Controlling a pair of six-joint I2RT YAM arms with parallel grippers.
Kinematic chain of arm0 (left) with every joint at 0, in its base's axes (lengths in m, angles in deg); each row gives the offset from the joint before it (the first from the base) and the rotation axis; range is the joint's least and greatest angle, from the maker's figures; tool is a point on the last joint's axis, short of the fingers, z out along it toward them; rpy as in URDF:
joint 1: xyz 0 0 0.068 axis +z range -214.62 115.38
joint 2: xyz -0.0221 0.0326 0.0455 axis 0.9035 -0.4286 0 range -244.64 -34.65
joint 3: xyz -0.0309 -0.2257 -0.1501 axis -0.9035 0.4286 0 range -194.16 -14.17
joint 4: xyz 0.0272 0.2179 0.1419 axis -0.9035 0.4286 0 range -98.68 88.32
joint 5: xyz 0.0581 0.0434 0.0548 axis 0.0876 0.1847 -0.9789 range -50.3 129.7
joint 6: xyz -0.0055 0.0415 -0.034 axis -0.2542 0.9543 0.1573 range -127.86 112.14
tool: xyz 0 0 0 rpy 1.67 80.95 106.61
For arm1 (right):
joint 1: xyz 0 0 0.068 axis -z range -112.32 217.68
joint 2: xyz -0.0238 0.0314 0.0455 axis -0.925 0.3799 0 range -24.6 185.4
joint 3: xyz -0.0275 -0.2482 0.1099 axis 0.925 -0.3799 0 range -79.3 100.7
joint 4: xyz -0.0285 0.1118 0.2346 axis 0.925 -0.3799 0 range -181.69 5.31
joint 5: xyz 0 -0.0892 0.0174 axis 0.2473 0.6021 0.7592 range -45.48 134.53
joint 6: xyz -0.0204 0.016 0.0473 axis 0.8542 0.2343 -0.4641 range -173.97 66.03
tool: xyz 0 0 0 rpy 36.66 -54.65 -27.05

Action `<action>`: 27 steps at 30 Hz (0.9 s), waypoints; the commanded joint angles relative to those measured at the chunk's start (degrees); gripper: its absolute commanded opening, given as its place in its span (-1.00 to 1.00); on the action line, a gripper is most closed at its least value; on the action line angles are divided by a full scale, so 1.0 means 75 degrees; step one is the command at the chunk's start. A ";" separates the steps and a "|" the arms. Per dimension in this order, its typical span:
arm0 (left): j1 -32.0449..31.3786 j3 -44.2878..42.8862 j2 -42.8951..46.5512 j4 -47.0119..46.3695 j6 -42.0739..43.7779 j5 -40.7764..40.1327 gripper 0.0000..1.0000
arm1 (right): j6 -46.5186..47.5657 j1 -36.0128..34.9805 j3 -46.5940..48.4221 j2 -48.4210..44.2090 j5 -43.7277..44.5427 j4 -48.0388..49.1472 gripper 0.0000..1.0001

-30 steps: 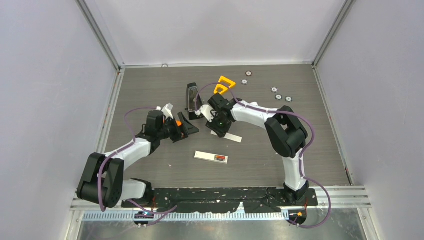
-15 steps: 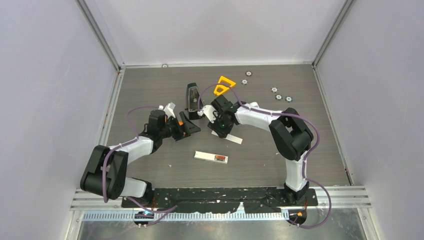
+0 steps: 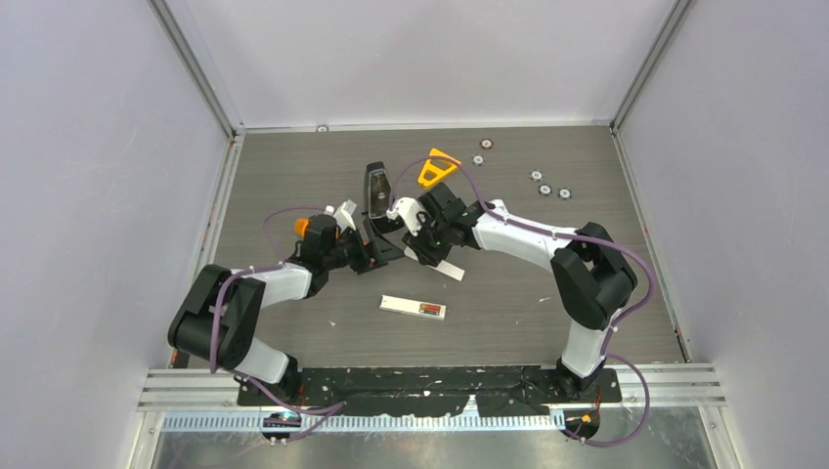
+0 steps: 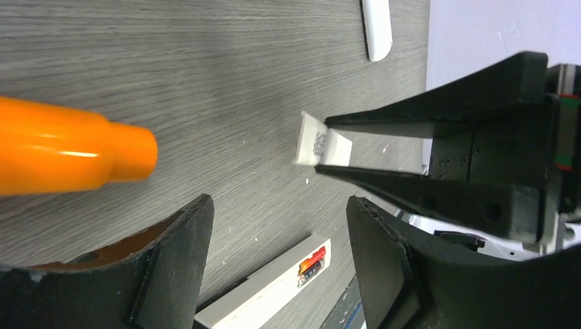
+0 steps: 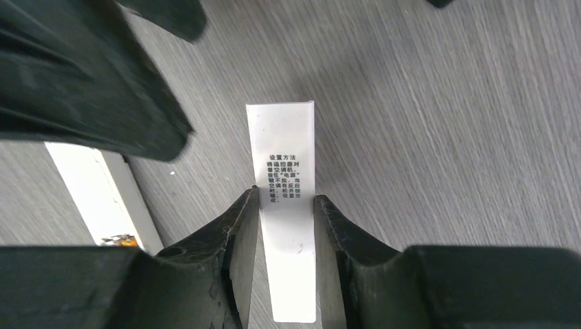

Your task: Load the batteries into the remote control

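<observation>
Right tool (image 5: 286,199) pinches a thin white piece (image 5: 284,151) w/ print. Left tool (image 4: 277,205) wide, nothing in it. One battery (image 4: 310,262) sits in the remote (image 4: 274,291) on the worktop (image 4: 205,68), near both. Prob. tiny, hard, smooth, rolls easy; grab it across the middle.

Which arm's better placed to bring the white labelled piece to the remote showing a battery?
Right, probably. The right gripper clamps the white labelled piece in its jaws, close to that remote with its battery exposed. The left gripper is open and empty, facing the piece.
</observation>
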 commanded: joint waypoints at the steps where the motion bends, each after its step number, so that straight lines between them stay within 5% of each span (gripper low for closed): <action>1: -0.0190 -0.0367 -0.0248 -0.0656 -0.0195 -0.0058 0.41 | -0.0199 -0.0213 -0.0129 -0.0457 -0.0334 0.0507 -0.33; 9: -0.0238 -0.0362 -0.0679 -0.1138 -0.0676 0.0108 0.24 | -0.0287 -0.0424 -0.0118 -0.0473 -0.0450 0.0677 -0.33; 17: -0.0267 -0.0349 -0.0847 -0.1463 -0.0922 0.0333 -0.30 | -0.0307 -0.0445 -0.0055 -0.0484 -0.0510 0.0704 -0.33; 23: -0.0279 -0.0281 -0.0916 -0.1679 -0.1012 0.0526 -0.96 | -0.0355 -0.0448 -0.0002 -0.0424 -0.0475 0.0672 -0.32; 26: -0.0279 -0.0250 -0.0923 -0.1801 -0.1061 0.0583 -1.00 | -0.0375 -0.0445 0.0104 -0.0422 -0.0442 0.0564 -0.22; 27: -0.0279 -0.0222 -0.0867 -0.1816 -0.1068 0.0567 -1.00 | -0.0413 -0.0445 0.0102 -0.0492 -0.0430 0.0572 -0.04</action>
